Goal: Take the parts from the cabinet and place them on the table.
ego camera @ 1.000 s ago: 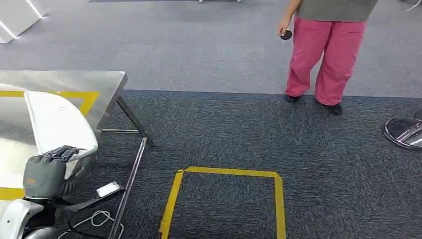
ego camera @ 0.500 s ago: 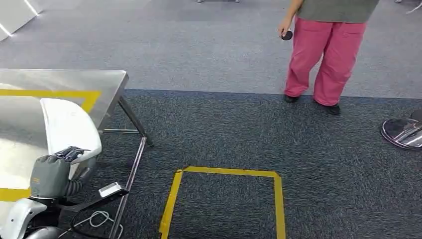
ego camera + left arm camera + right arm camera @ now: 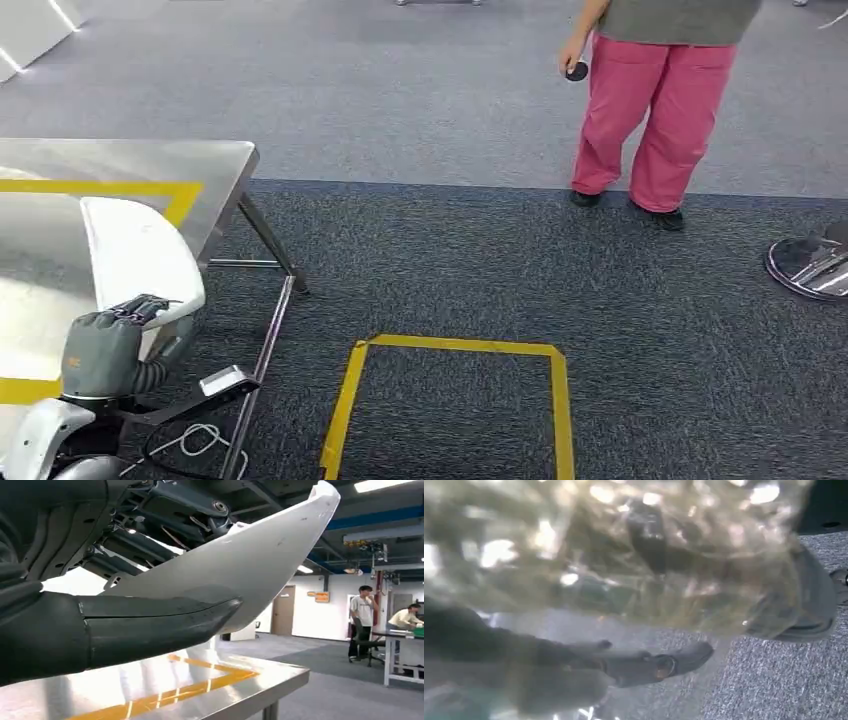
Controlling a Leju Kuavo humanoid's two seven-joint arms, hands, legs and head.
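The robot's left hand is gripping a curved white plastic part by its near end, fingers curled over the top edge and the thick thumb pressing along the underside, so the panel is clamped from both faces and cannot pivot. The part is hanging above the steel table, over the corner marked with yellow tape; in the left wrist view a gap is showing between its lower edge and the shiny top, so it is not yet resting there. It is tilted, with its far tip raised, and probably has to be levelled out to settle on its broad face inside the taped zone rather than tip on an edge.

The right hand is holding a crinkled transparent plastic piece close against the wrist camera, its dark fingers showing blurred through the material; exactly how they are closing on it cannot be told.

A person in pink trousers is standing well apart on the carpet, beyond a yellow taped square on the floor.
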